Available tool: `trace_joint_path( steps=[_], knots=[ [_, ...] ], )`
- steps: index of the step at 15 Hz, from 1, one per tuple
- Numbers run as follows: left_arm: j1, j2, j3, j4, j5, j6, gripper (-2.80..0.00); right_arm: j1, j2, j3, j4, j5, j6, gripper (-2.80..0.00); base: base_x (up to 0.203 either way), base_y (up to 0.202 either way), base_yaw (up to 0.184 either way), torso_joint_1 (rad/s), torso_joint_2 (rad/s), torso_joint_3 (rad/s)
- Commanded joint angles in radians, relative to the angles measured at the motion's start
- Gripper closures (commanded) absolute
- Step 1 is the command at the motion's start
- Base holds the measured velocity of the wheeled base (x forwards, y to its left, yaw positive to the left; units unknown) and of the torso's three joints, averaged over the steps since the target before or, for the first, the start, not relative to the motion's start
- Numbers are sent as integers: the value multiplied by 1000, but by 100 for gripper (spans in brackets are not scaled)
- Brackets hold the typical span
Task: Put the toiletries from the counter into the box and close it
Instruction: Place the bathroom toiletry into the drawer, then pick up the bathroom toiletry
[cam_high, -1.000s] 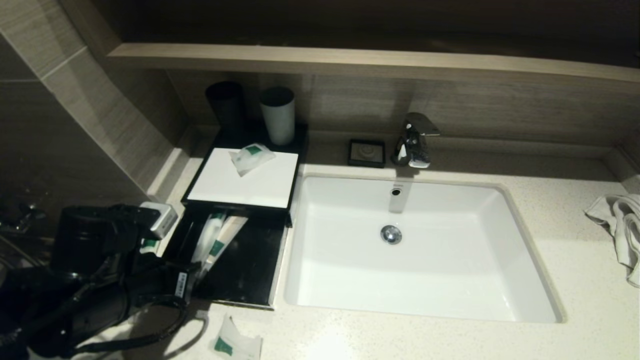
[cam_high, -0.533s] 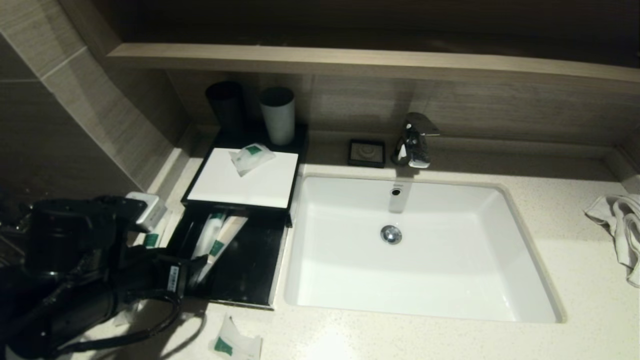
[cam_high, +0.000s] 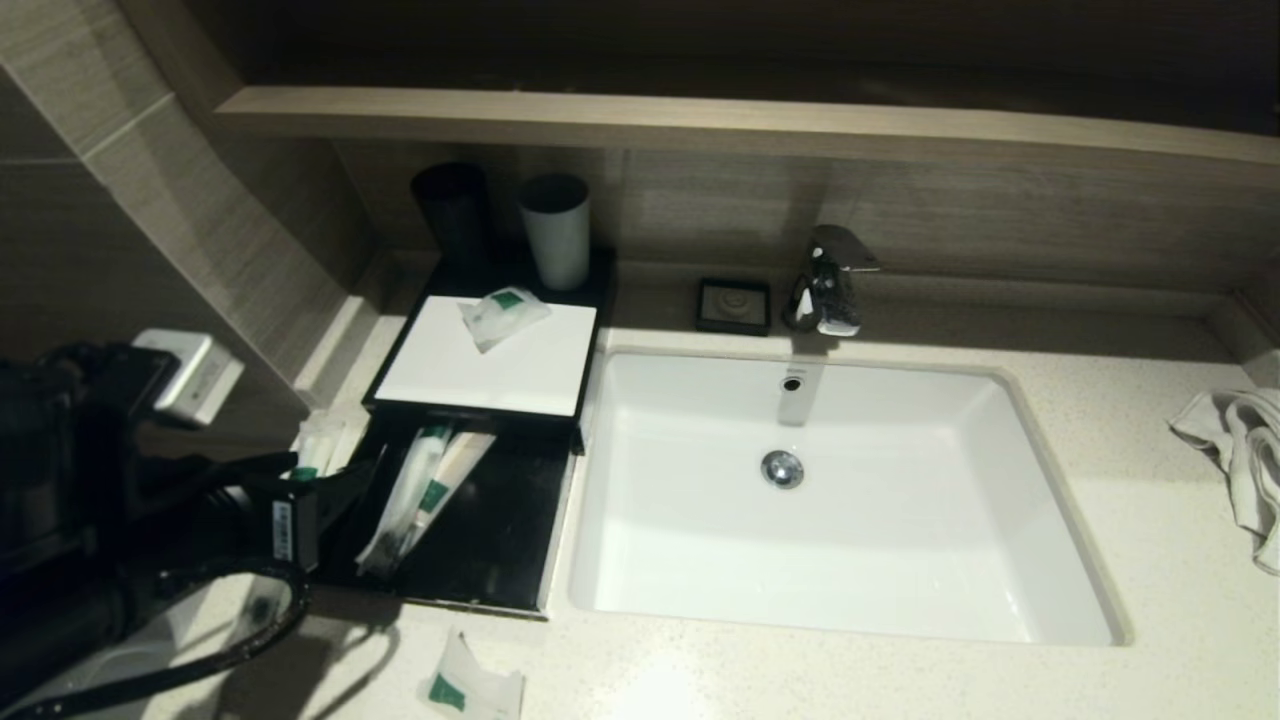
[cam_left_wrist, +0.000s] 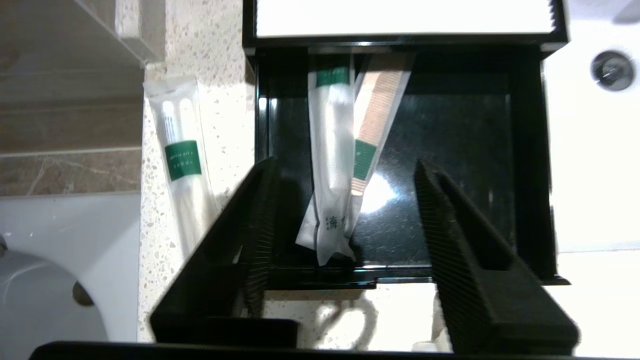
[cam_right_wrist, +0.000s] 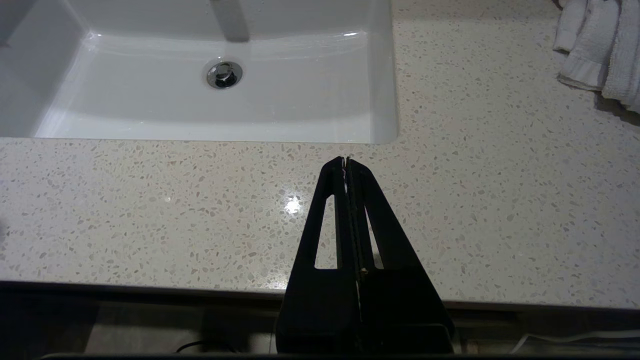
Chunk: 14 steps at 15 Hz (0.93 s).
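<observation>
The box (cam_high: 480, 372) stands left of the sink, its black drawer (cam_high: 495, 545) pulled out. Two long packets (cam_left_wrist: 330, 165) lie in the drawer, side by side. A slim packet (cam_left_wrist: 182, 165) lies on the counter (cam_high: 700, 680) just outside the drawer's left wall. One sachet (cam_high: 503, 315) rests on the box's white top. Another sachet (cam_high: 470, 690) lies on the counter in front of the drawer. My left gripper (cam_left_wrist: 346, 164) hovers open over the drawer's front edge, holding nothing. My right gripper (cam_right_wrist: 346, 160) is shut over the counter in front of the sink.
The white sink (cam_high: 1060, 500) fills the middle, with a faucet (cam_high: 828, 280) and a small black soap dish (cam_high: 734, 305) behind it. A black cup (cam_high: 452, 215) and a grey cup (cam_high: 556, 230) stand on the back of the box. A white towel (cam_high: 1240, 450) lies far right. A wall closes the left side.
My left arm has risen. The near ends of the two packets in the drawer and the slim packet beside it now show.
</observation>
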Motion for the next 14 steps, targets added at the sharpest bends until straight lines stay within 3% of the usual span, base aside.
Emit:
trace_joint_path(
  steps=[1, 5, 9, 12, 14],
  knots=[
    [-8, -70, 3, -3, -3, -1, 0, 0, 2, 0, 0, 0, 0, 0, 0, 0, 0, 0, 0, 0],
    [-86, -149, 20, 82, -5, -10, 0, 0, 2, 0, 0, 0, 1, 0, 0, 0, 0, 0, 0, 0],
    [-130, -185, 93, 83, -5, -17, 0, 0, 2, 0, 0, 0, 1, 0, 0, 0, 0, 0, 0, 0],
    [-194, -198, 118, 80, -5, -76, 0, 0, 2, 0, 0, 0, 1, 0, 0, 0, 0, 0, 0, 0],
    [-208, -202, 120, 80, -5, -77, 0, 0, 2, 0, 0, 0, 1, 0, 0, 0, 0, 0, 0, 0]
  ],
)
